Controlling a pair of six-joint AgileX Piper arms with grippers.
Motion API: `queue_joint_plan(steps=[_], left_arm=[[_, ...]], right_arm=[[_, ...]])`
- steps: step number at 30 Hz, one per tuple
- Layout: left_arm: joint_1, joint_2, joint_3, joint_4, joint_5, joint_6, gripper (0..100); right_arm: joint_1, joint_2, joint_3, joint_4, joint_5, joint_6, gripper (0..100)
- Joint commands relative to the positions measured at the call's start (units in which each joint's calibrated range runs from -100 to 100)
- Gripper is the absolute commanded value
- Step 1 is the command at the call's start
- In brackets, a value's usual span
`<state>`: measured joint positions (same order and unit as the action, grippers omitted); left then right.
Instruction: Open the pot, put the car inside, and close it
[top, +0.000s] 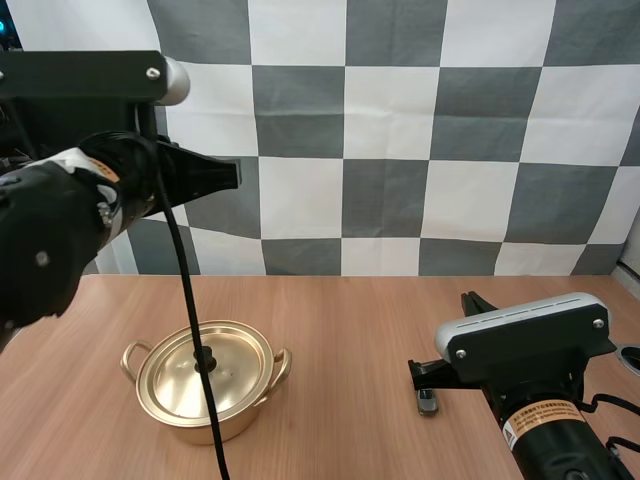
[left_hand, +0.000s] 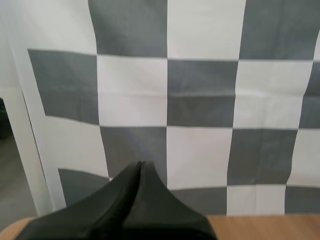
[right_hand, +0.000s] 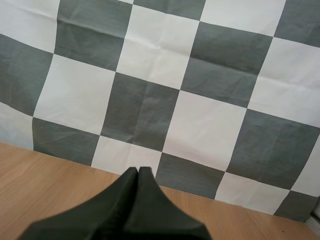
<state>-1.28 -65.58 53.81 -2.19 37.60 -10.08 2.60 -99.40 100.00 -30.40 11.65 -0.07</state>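
Observation:
A gold pot stands on the table at the front left, its lid on and a dark knob in the lid's middle. My left gripper hangs high above and behind the pot, pointing to the back, its fingers lying together as one dark wedge with nothing in them. My right gripper is low at the front right, and its fingers also lie together, holding nothing. A small grey thing, perhaps the car, lies on the table by my right arm, partly hidden by it.
The wooden table has bare room between the pot and my right arm. Its far edge runs along the back.

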Motion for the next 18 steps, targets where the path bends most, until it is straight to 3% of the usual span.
queue_joint_plan(steps=[1, 7, 14, 18], left_arm=[[0.00, 11.0, 0.1, 0.7, 62.4, 0.5, 0], [0.00, 12.4, 1.9, 1.1, 62.4, 0.5, 0], [0.00, 12.0, 3.7, 8.7, 62.4, 0.5, 0], [0.00, 10.1, 3.7, 9.5, 62.4, 0.5, 0]], right_arm=[[0.0, 0.1, 0.0, 0.1, 0.0, 0.0, 0], [0.0, 0.1, 0.0, 0.1, 0.0, 0.0, 0], [0.0, 0.1, 0.0, 0.1, 0.0, 0.0, 0], [0.0, 0.1, 0.0, 0.1, 0.0, 0.0, 0]])
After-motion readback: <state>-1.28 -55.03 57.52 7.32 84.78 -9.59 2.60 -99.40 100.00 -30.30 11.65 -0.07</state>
